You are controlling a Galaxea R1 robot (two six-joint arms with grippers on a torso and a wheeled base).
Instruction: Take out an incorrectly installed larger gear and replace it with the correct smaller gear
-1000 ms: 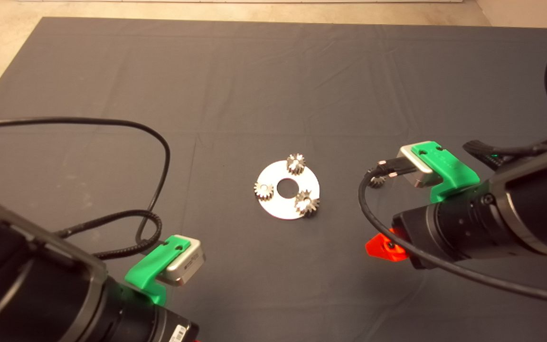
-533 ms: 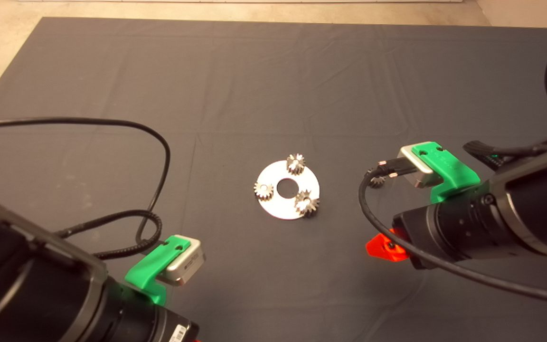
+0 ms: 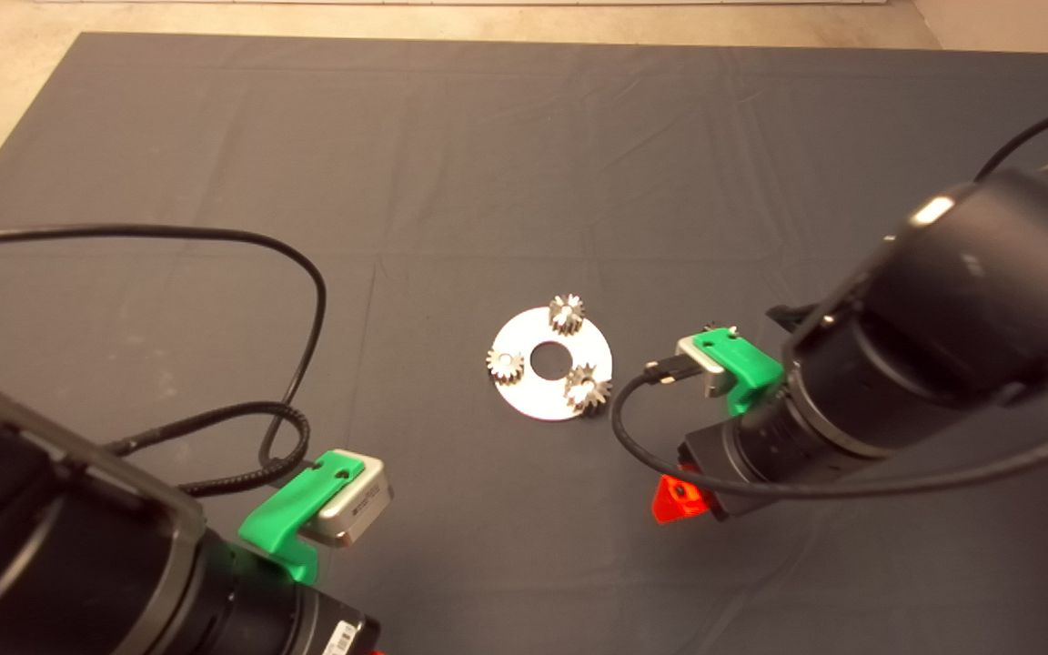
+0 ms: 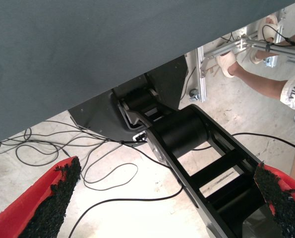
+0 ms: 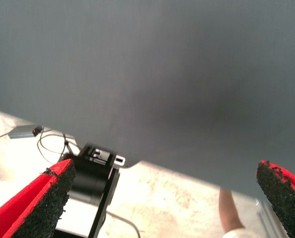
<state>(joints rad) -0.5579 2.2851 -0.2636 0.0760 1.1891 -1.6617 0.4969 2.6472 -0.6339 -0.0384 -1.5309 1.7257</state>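
Centrally on the dark mat [image 3: 524, 146]: one silver disc plate [image 3: 533, 396] with a round centre hole, carrying three gears on its face.
- Item 1: the larger gear [image 3: 588, 388], dark grey, at the plate's edge on the side toward the right arm, overhanging the rim slightly.
- Item 2: small silvery gear [image 3: 567, 314] at the plate's far edge.
- Item 3: small silvery gear [image 3: 506, 365] at the edge toward the left arm.
- Item 4: the smaller gear [image 3: 718, 328], off the plate on the mat, almost wholly hidden behind the right arm's green camera mount; only a few teeth show.

Right gripper [image 5: 159, 191]: low over the mat between the plate and the near edge, fingers [image 5: 45, 203] spread wide, nothing between them; one red fingertip shows in the head view.

Left gripper [image 4: 162, 198]: parked at the lower left, fingers [image 4: 53, 198] wide apart and empty, looking past the mat edge at floor cables, a black frame and a person's leg [image 4: 266, 82].

Writing: a small label on the left arm, not legible, and "FILA" on the person's clothing.
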